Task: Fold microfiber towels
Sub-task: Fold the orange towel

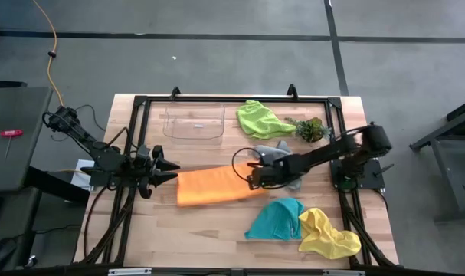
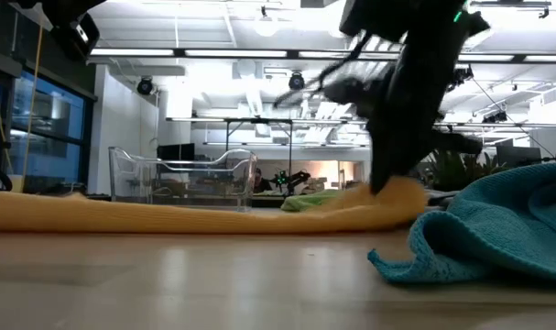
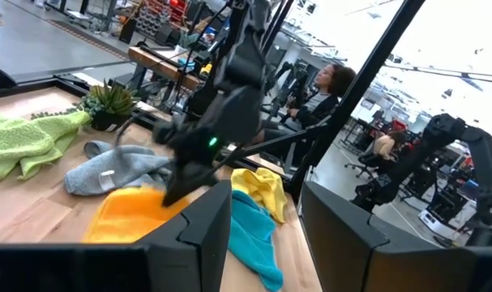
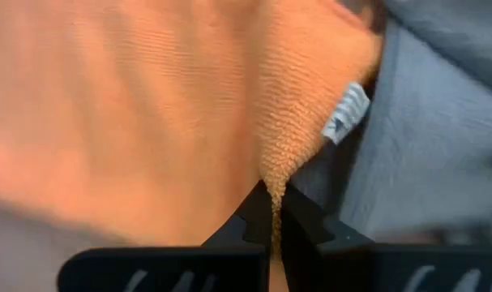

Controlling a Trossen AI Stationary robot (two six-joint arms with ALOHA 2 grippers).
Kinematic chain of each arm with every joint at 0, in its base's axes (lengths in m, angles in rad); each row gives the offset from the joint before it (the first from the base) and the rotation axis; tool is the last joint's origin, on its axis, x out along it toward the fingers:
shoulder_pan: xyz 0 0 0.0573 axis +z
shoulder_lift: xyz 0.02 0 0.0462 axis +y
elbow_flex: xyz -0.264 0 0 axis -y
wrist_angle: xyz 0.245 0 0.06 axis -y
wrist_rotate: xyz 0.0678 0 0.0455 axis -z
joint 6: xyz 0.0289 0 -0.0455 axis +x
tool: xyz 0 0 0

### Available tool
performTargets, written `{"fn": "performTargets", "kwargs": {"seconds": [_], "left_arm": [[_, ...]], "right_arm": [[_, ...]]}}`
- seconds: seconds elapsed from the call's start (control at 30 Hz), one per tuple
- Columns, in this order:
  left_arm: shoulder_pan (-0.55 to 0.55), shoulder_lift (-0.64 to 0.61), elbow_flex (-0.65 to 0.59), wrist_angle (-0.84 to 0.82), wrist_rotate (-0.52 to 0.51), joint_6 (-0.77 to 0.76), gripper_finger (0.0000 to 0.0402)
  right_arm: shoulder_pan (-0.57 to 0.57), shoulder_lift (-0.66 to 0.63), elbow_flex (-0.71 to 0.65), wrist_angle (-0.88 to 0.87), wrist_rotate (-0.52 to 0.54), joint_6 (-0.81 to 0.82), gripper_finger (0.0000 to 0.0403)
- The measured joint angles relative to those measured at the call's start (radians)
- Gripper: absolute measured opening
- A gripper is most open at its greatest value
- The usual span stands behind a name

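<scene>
An orange towel lies spread at the table's middle. My right gripper is shut on its right end, which is raised a little. My left gripper hangs open and level above the table just past the towel's left end, with nothing between its fingers. A grey towel lies crumpled right behind my right gripper. A lime green towel lies at the far side. A teal towel and a yellow one lie bunched at the near right. My right gripper pinches a raised ridge of the orange towel's right edge between its two fingertips. It comes from above, slanting down from the table's right. That edge is drawn up into a small peak, and the towel's remaining part lies flat on the table.
A clear plastic tray stands at the far side, left of the lime green towel. A small leafy plant sprig sits at the far right. Black frame rails run along the table's edges. Bare wood shows in front of the orange towel.
</scene>
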Motion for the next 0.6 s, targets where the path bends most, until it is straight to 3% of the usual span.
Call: {"fn": "performTargets", "kwargs": {"seconds": [0.3, 0.43, 0.6], "left_arm": [[0.0, 0.0, 0.0, 0.002, -0.005, 0.0, 0.0141], [0.0, 0.0, 0.0, 0.001, -0.021, 0.0, 0.0141], [0.0, 0.0, 0.0, 0.01, -0.028, -0.001, 0.0141]], "right_arm": [[0.013, -0.158, -0.001, -0.077, 0.026, -0.068, 0.0], [0.013, -0.15, 0.003, 0.028, 0.016, -0.073, 0.0], [0.022, -0.074, 0.006, 0.302, 0.008, -0.085, 0.0]]}}
